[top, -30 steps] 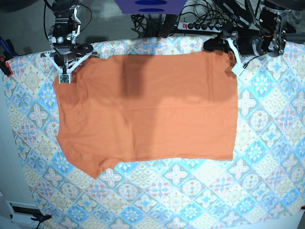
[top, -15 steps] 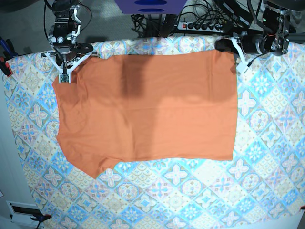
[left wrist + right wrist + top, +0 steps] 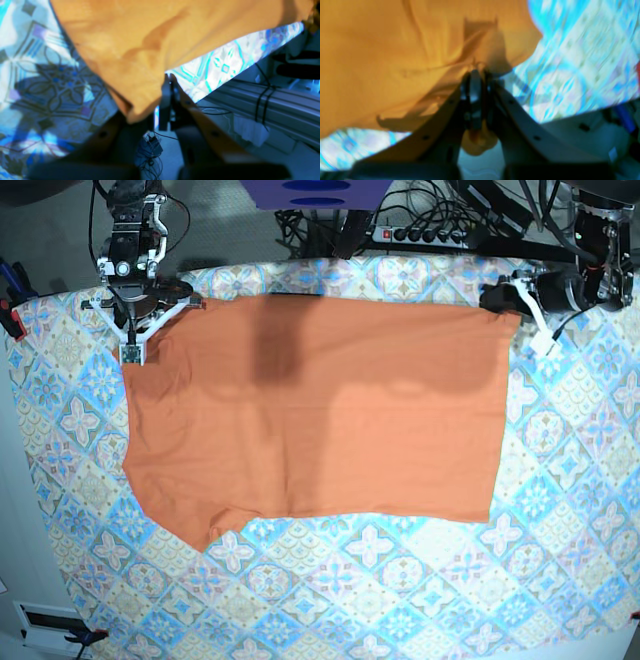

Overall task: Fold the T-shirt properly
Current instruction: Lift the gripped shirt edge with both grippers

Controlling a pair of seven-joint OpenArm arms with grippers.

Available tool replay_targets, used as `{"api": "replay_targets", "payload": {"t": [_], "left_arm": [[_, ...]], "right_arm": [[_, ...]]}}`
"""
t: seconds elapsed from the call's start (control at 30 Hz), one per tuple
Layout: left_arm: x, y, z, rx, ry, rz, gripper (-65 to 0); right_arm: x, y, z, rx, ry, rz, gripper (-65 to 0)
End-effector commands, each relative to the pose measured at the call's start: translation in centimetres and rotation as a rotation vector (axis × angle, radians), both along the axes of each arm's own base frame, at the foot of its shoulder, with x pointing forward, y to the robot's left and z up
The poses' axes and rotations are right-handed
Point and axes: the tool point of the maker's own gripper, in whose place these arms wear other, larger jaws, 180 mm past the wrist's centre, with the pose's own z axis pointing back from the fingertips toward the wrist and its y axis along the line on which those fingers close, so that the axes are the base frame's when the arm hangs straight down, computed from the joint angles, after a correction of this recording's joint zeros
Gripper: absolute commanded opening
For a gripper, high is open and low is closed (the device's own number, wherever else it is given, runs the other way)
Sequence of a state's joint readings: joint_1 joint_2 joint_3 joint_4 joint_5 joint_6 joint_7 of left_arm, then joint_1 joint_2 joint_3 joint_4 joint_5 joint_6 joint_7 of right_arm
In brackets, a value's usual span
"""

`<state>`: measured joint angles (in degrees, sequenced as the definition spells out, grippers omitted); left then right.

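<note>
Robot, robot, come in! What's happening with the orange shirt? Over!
Left gripper and right gripper both shut on T-shirt top corners. Shirt spread flat on tablecloth. Nothing in the way.

Left hand (image 3: pixel 512 298): I see it has travelled toward the right of the base frame, still at the shirt's edge over the tablecloth (image 3: pixel 570 470).
T-shirt (image 3: pixel 320 410): its upper right corner has gone with that hand, so the top hem is drawn longer and straighter and the right edge now slants outward toward the top.
Right hand (image 3: pixel 133 340): it has crept slightly down in the upper left of the frame.
Shirt's upper left corner: shifted a little lower with it.
</note>
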<state>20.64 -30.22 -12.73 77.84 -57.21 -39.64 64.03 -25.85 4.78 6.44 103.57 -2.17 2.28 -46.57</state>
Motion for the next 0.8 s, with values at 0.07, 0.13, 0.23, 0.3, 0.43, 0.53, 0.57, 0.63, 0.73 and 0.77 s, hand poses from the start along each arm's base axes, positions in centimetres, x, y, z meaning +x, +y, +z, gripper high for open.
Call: {"api": "replay_targets", "payload": {"t": [0.07, 0.13, 0.23, 0.3, 0.43, 0.53, 0.57, 0.63, 0.73, 0.77], "left_arm": [[1.5, -0.2, 2.0, 0.009, -0.074, -0.044, -65.0], [1.7, -1.2, 3.1, 0.001, -0.090, -0.089, -65.0], [2.7, -1.5, 4.9, -0.002, -0.134, -0.101, -65.0], [3.1, -1.0, 5.2, 0.001, -0.144, -0.077, -65.0], [3.9, 0.1, 5.2, 0.052, -0.140, -0.063, -65.0], [3.7, 1.6, 4.8, 0.117, -0.126, -0.047, -65.0], [3.7, 1.7, 4.7, 0.126, -0.126, -0.047, -65.0], [3.9, 1.8, 4.7, 0.133, -0.128, -0.047, -65.0], [4.5, 2.1, 4.6, 0.128, -0.128, -0.032, -65.0], [4.6, 2.4, 4.2, 0.121, -0.116, -0.016, -65.0]], "right_arm": [[0.9, -0.5, 1.2, -0.020, -0.046, 0.002, -65.0], [1.4, -0.5, 1.4, -0.020, -0.058, 0.002, -65.0], [2.2, -0.5, 1.9, -0.020, -0.078, 0.001, -65.0], [2.5, -0.5, 2.0, -0.020, -0.083, 0.001, -65.0], [3.2, -0.5, 2.4, -0.021, -0.101, 0.001, -65.0], [3.7, -0.7, 2.7, -0.041, -0.111, 0.007, -65.0], [4.0, -0.8, 2.9, -0.063, -0.114, 0.013, -65.0], [4.4, -1.2, 3.2, -0.105, -0.116, 0.023, -65.0], [5.4, -1.7, 3.8, -0.147, -0.127, 0.027, -65.0], [5.7, -1.8, 4.0, -0.152, -0.132, 0.027, -65.0]]}}
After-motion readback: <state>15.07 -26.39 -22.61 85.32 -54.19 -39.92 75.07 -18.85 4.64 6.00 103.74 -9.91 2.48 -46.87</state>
